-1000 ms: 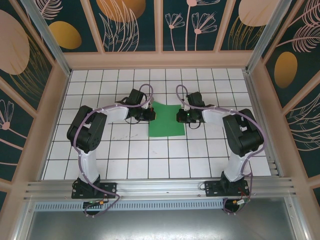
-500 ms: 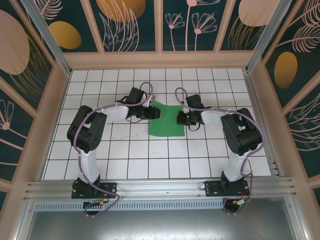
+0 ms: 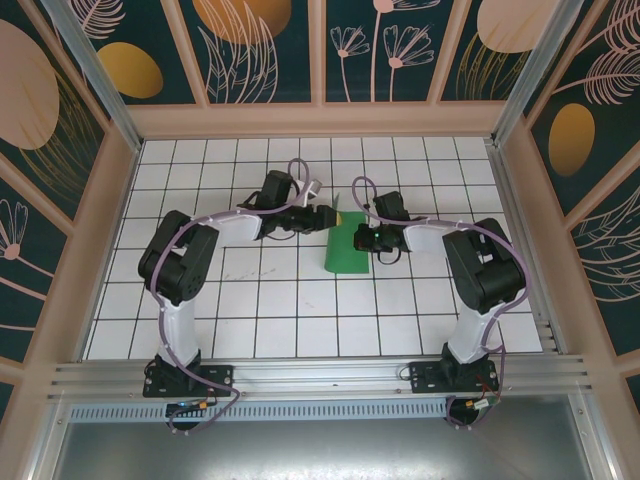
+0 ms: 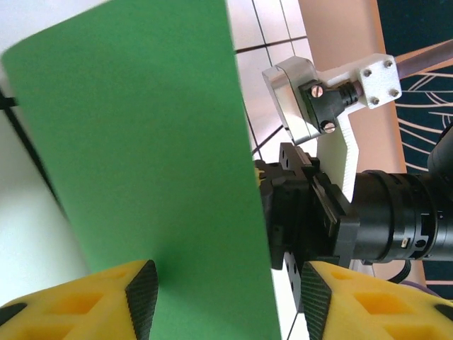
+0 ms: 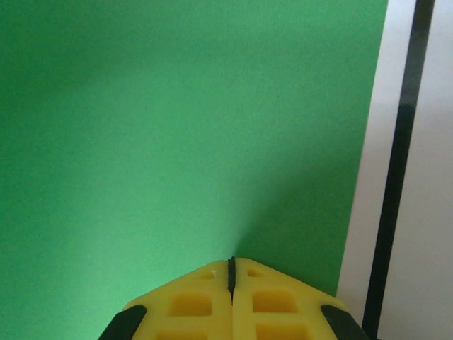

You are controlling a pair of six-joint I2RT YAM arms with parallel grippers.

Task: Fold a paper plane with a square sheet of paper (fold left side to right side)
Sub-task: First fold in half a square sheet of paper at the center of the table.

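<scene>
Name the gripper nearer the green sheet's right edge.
Right. The right gripper, shut, sits on the sheet of paper just inside that edge; the left gripper, open, straddles its raised left side.

My left gripper [image 4: 228, 287] reaches inward with its jaws parted (a wide gap between them). My right gripper [image 5: 231, 265] faces it, jaws pressed flat together.

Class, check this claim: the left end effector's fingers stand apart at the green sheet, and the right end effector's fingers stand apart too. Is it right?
Wrong on the right end effector: it is shut, fingertips together over the square sheet of paper, as the right wrist view shows. The left end effector has its fingers apart at the sheet.
</scene>
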